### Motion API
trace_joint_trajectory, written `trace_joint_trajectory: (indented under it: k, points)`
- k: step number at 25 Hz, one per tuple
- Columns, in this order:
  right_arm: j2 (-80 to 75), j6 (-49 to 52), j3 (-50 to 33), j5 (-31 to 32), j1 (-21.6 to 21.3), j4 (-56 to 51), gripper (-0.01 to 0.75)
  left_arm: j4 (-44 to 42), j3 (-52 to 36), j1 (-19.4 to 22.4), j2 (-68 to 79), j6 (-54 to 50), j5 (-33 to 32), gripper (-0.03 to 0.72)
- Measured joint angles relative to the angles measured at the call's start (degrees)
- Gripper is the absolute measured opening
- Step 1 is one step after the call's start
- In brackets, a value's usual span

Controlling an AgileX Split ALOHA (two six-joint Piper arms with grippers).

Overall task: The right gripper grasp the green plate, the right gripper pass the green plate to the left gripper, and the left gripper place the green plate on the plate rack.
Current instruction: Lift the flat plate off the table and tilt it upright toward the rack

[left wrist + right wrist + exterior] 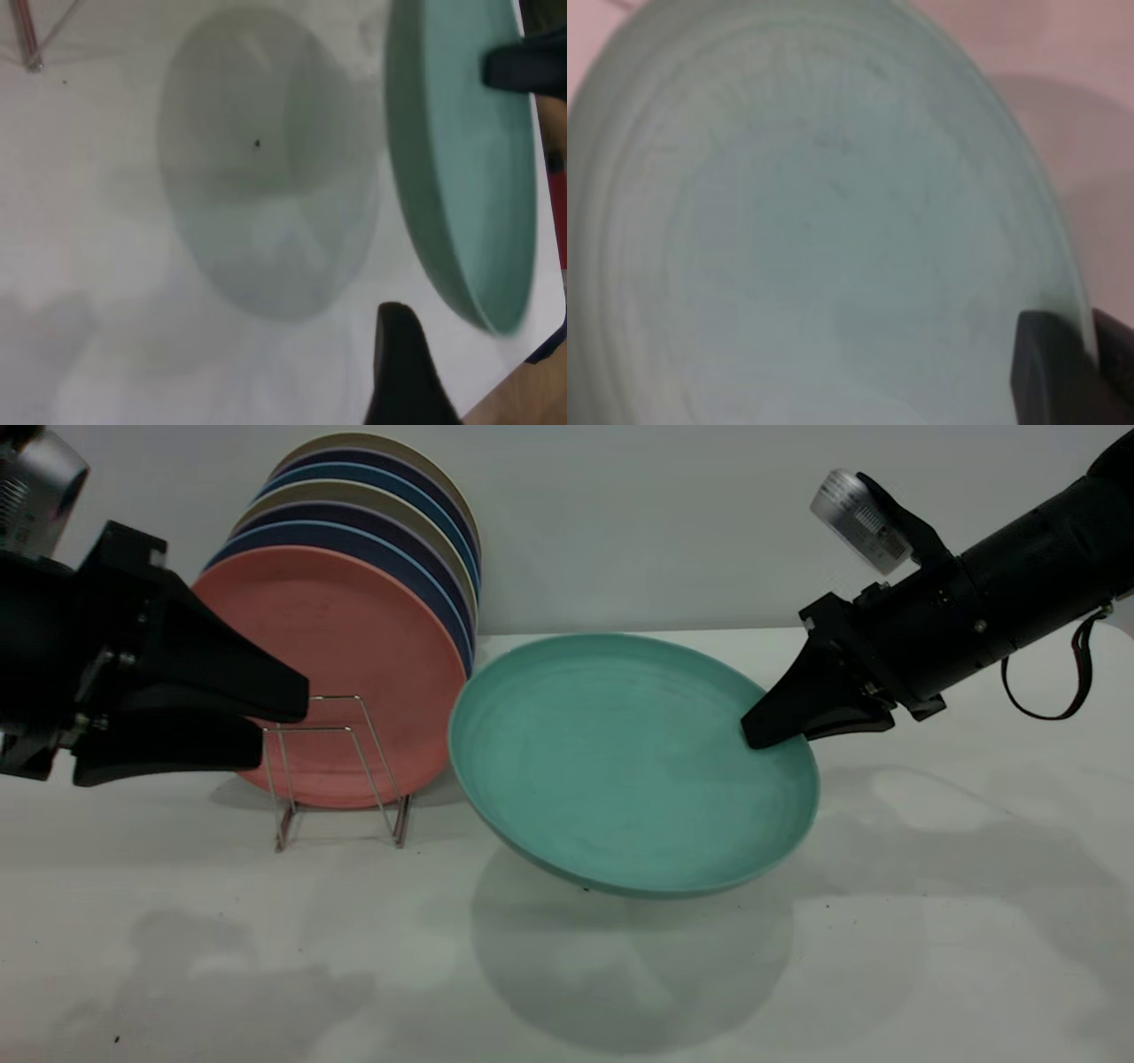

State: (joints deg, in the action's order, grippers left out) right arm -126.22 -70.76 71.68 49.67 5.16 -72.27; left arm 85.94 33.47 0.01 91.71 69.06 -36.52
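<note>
A white desk [930, 921] fills the scene, with a pale wall behind it. Two black robot arms reach in from either side.

The green plate [620, 771] is the largest thing in the middle. It is lifted clear of the desk and tilted, its hollow face turned up and toward the viewer, its near edge lowest. A round grey shadow [611, 965] lies on the desk below it.

The right hand [764, 731] comes in from the upper right and is closed on the plate's right rim, one finger lying over the inner face. The right wrist view shows that dark finger [1050, 367] pressed on the plate's surface by the rim; the finger beneath is hidden.

The left hand [279, 731] sits at the left, in front of the rack and apart from the green plate. Its two wedge fingers are parted by a narrow gap and hold nothing. In the left wrist view one of its fingertips [403, 367] points toward the plate's edge without touching.

At far left stands a row of upright plates, a salmon-pink plate [354, 664] nearest, with dark blue and tan plates [390, 522] behind it.

The plate rack [341, 771], thin silver wire, holds them, with empty loops showing in front of the pink plate
</note>
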Motion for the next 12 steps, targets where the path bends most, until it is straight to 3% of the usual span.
trace_joint_trajectory:
  k: [12]
  points:
    - [4.23,0.73,0.00,-1.01,5.65,1.01,0.013,1.46,0.73,0.00,0.12,0.00,-0.12,0.468]
